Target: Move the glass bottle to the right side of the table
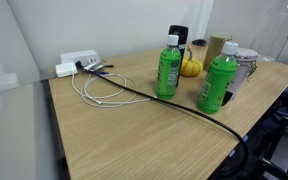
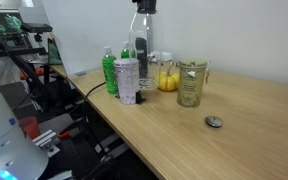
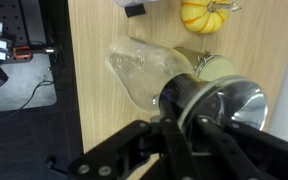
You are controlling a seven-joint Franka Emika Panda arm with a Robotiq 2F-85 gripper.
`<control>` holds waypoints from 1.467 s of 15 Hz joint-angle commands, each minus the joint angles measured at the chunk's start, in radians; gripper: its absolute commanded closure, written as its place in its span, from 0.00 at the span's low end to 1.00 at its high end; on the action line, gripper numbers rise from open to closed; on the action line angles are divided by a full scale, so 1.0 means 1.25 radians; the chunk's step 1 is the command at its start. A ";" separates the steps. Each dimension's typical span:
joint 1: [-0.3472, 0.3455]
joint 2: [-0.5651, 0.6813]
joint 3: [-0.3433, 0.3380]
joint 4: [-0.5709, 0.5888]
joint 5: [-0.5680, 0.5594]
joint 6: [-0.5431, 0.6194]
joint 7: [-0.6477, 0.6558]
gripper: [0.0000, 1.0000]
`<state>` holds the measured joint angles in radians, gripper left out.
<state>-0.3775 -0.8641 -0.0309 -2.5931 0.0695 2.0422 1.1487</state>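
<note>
Glass bottle [image 3: 139, 70]: upright, long axis vertical, dark flared collar pointing up, base down toward the table [image 3: 94, 50]. The wrist view looks down along it. Nearest is the gripper [image 3: 189, 125], both dark fingers pinching the collar's rim, one inside and one outside, clenched on the glass bottle. Beyond the collar, the clear body widens toward the wood. Past the base, a small yellow pumpkin [image 3: 206, 14] lies on the table, apart from the bottle.

In an exterior view the glass bottle [image 2: 142, 45] is the tallest item in a cluster near the table's far edge by the wall. It is just in front of a pale purple labelled container [image 2: 127, 80], with a green bottle [image 2: 109, 70] to one side and the pumpkin and a glass jar [image 2: 191, 83] to the other. The base is in front of the container's right edge; contact with the table cannot be told.
</note>
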 commanded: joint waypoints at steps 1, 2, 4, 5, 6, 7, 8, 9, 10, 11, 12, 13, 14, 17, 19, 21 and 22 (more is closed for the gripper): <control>0.001 0.003 -0.002 -0.003 0.001 0.007 -0.001 0.96; 0.006 0.008 -0.008 -0.009 0.008 0.009 -0.006 0.96; 0.002 0.013 -0.008 -0.029 0.002 0.026 -0.009 0.96; 0.002 0.017 -0.009 -0.039 0.004 0.037 -0.009 0.96; 0.001 0.020 -0.011 -0.047 0.004 0.049 -0.010 0.96; 0.000 0.024 -0.013 -0.057 0.005 0.069 -0.011 0.96; 0.001 0.030 -0.016 -0.065 0.008 0.087 -0.013 0.96; 0.000 0.038 -0.019 -0.071 0.009 0.105 -0.013 0.96; -0.001 0.048 -0.021 -0.076 0.010 0.118 -0.012 0.96; -0.002 0.060 -0.022 -0.081 0.008 0.139 -0.012 0.96; -0.003 0.072 -0.022 -0.085 0.006 0.157 -0.013 0.96; -0.003 0.082 -0.023 -0.090 0.005 0.178 -0.015 0.96; -0.005 0.096 -0.021 -0.093 0.001 0.194 -0.012 0.96; -0.010 0.130 -0.024 -0.103 -0.002 0.241 -0.013 0.96; -0.016 0.149 -0.027 -0.108 -0.007 0.263 -0.012 0.96; -0.018 0.165 -0.034 -0.109 -0.003 0.273 -0.012 0.96; -0.019 0.171 -0.038 -0.110 -0.001 0.277 -0.012 0.96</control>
<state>-0.3911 -0.6675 -0.0678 -2.7307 0.0636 2.3547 1.1472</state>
